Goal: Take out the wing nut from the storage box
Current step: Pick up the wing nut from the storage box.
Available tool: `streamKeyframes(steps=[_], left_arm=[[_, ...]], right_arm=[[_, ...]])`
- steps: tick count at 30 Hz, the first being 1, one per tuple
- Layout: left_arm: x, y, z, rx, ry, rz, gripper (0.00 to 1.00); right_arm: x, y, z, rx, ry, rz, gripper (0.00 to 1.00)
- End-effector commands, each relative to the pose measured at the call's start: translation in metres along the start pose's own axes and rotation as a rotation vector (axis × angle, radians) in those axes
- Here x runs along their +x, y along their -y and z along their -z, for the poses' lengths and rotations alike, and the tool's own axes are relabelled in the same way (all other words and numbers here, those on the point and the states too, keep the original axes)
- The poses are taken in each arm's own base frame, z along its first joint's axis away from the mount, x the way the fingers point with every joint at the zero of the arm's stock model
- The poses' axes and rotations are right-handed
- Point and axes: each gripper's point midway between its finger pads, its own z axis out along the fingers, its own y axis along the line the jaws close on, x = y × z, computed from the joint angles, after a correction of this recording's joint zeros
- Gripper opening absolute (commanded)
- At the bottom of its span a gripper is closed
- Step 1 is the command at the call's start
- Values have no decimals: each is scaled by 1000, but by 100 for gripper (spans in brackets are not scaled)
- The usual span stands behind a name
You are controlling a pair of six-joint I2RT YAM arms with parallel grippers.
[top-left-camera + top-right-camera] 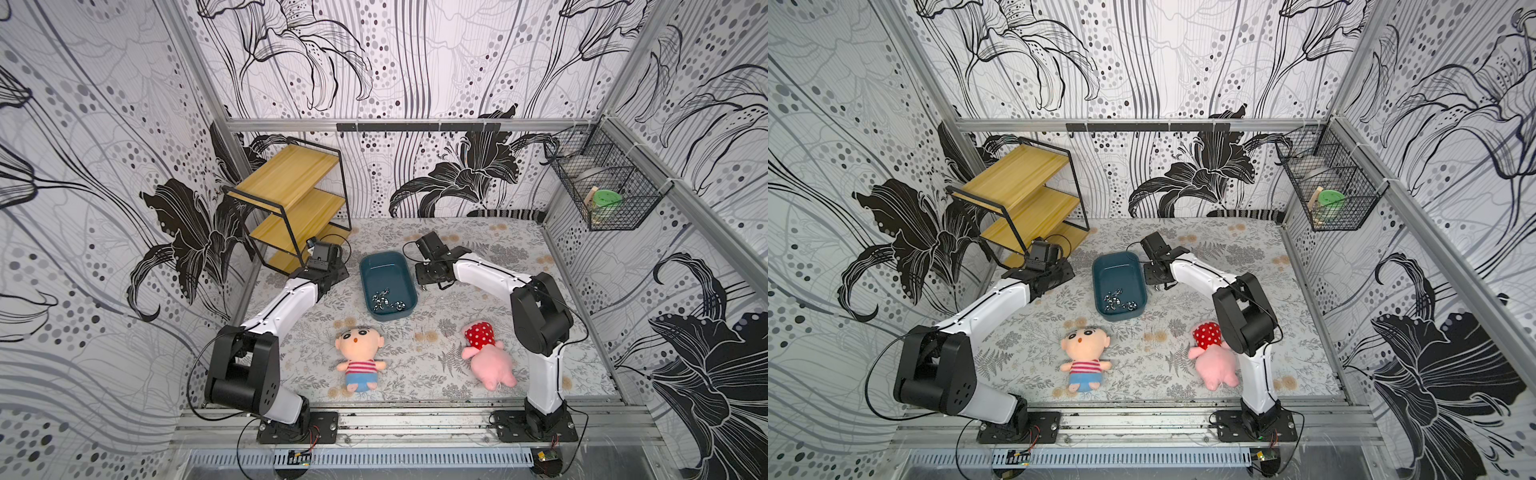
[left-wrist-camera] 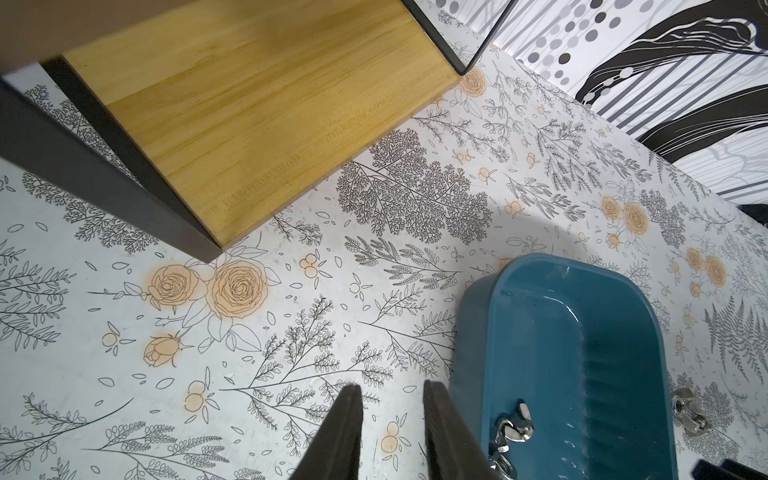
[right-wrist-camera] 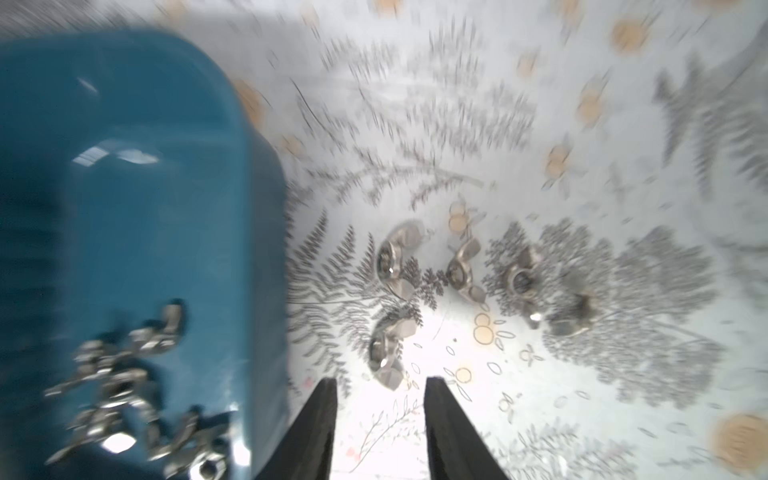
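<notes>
Black left gripper part-open, empty, just beside wall of dark teal rounded plastic storage box. Silver metal wing nuts heaped in box's near end; several loose nuts on floral-print mat beside box. Black right gripper part-open, empty, above mat near those. Yellow wooden shelf far left.

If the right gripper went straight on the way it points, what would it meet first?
Most likely the nearest wing nut, lying on the table cover ahead of the open right gripper, outside the storage box. The view is blurred, so it may reach the cover first.
</notes>
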Motion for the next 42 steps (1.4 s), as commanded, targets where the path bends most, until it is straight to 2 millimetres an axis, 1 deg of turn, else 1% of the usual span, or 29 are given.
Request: streamKeyframes(steps=[1,3,6,10,13,16,22,28,35,42], left_arm=[[-6,6,5,12,28,-1,32],[-6,7,5,13,27,-1,32],[-7,7,5,12,29,-2,32],[-8,6,6,8,34,-1,32],[-8,5,8,6,37,1,32],[-9,3,10,0,44,3,32],[-10,2,14,-2,51,2,32],[-11,0,16,-8,56,0,32],[-11,0,15,-8,53,-5,32],[-13,1,15,-9,58,-9,32]], right_arm=[[-20,-28,37,-22,66,81,40],[-24,-44,46,-39,81,109,41],[-24,-70,50,-82,87,136,41],[-14,-104,40,-141,57,162,42],[-4,-120,26,-155,18,165,43],[4,-122,9,-144,-13,140,45],[16,-121,-18,-114,-65,94,46],[28,-118,-37,-94,-101,46,46],[35,-120,-52,-95,-130,21,46],[41,-115,-64,-78,-153,9,46]])
